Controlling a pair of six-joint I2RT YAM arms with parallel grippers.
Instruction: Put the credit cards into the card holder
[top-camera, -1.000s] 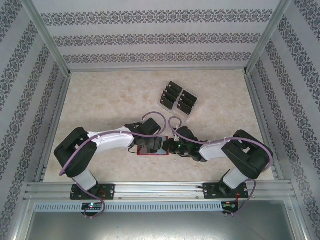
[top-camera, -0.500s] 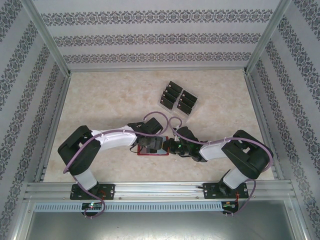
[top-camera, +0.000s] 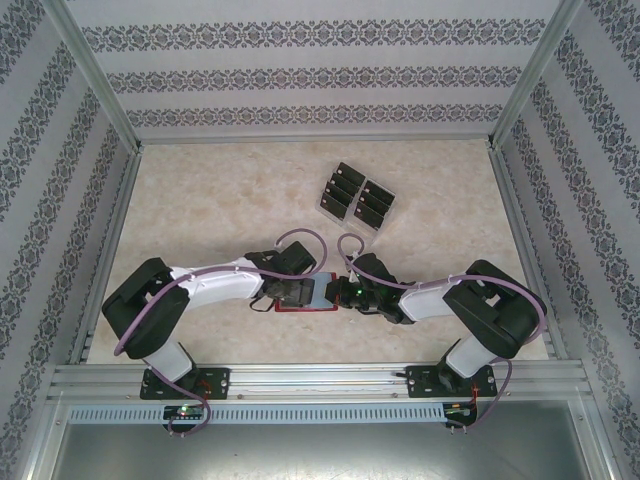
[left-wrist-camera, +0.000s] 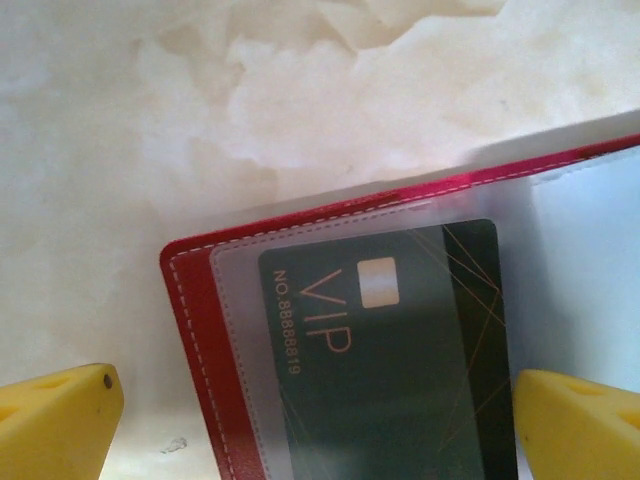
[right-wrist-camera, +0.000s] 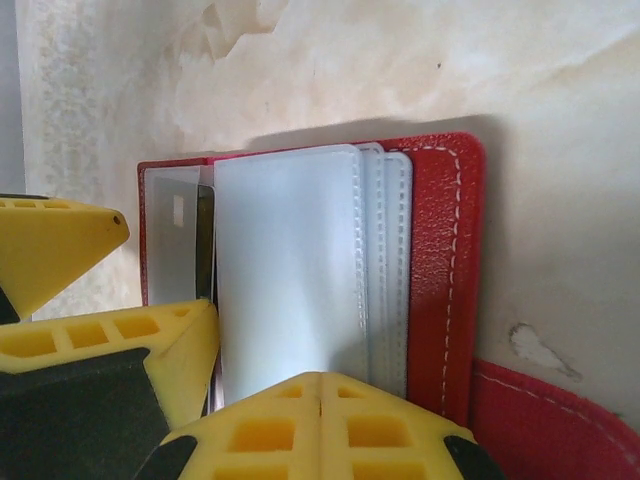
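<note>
Lying open, card holder (top-camera: 318, 296) runs left-right | left hand (left-wrist-camera: 318, 415) wide (over credit card (left-wrist-camera: 400, 330)) | right hand (right-wrist-camera: 320, 398) closed

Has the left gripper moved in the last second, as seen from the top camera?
Yes. The left gripper has shifted slightly left, away from the clear stand, uncovering more of the wallet's blue inside.

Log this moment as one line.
left gripper: open over card holder | right gripper: shut at clear sleeves | VIP credit card: inside a sleeve | spare cards: in stand
</note>
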